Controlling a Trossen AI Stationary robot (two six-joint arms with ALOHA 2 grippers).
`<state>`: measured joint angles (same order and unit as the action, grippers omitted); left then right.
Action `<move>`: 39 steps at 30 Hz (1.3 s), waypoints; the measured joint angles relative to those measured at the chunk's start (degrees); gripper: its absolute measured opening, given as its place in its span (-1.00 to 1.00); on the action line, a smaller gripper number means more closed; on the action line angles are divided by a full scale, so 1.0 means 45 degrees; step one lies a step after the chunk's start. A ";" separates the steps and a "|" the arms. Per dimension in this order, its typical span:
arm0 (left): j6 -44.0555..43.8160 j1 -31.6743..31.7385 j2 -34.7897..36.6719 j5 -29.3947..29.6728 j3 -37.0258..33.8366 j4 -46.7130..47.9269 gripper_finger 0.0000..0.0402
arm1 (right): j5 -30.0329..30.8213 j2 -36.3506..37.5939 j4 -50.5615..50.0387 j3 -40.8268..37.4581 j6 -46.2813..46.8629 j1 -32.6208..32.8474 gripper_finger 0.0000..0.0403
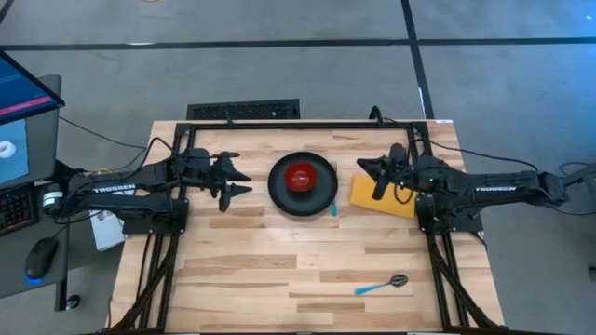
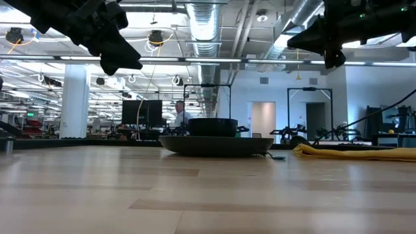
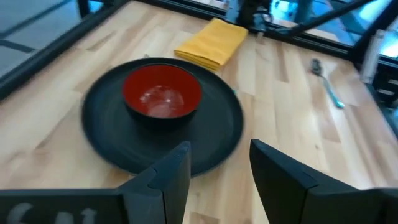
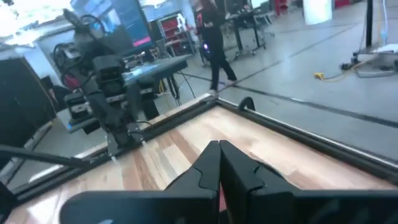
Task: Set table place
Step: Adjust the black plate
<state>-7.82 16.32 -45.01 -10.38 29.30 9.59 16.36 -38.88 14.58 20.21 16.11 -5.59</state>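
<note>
A round black plate lies at the table's middle, with a small red bowl standing on it. A yellow napkin lies flat to the plate's right, partly under my right gripper. That gripper hangs above it, shut and empty, pointing level toward the plate. My left gripper hovers to the plate's left, open, with nothing between its fingers. A blue-handled spoon lies near the table's front edge on the right. A blue sliver shows at the plate's right rim.
Bare wood spreads in front of the plate toward the near edge. Both arm bases stand at the table's sides. Beyond the table are a desk with a monitor on the left and a person in the room.
</note>
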 joint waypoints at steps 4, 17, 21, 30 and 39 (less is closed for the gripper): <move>-0.0095 0.0000 0.0000 0.0474 0.0000 0.0003 -0.23 | 0.0000 -0.0044 -0.0266 0.0001 -0.0028 0.0344 -0.84; -0.0003 -0.0005 -0.0171 0.0613 0.0005 0.0031 -0.23 | 0.0038 -0.1401 -0.3143 0.0015 0.1341 0.0603 -0.88; 0.0126 0.0000 -0.0601 0.1383 0.0005 -0.0024 -0.23 | 0.0083 -0.2356 -0.3093 0.0015 0.2757 0.0261 -0.85; 0.0100 0.0000 -0.2299 0.2129 0.0005 -0.0570 -0.23 | 0.0086 -0.5029 -0.1326 0.0015 0.3545 -0.0545 -0.89; 0.0142 0.0000 -0.2576 0.1557 0.0005 -0.1934 -0.23 | 0.0031 -0.6515 -0.1150 0.0216 0.4771 -0.0872 -0.81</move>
<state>-7.19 16.32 -56.61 -3.37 29.32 0.89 16.50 -68.20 9.41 21.18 37.58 -9.52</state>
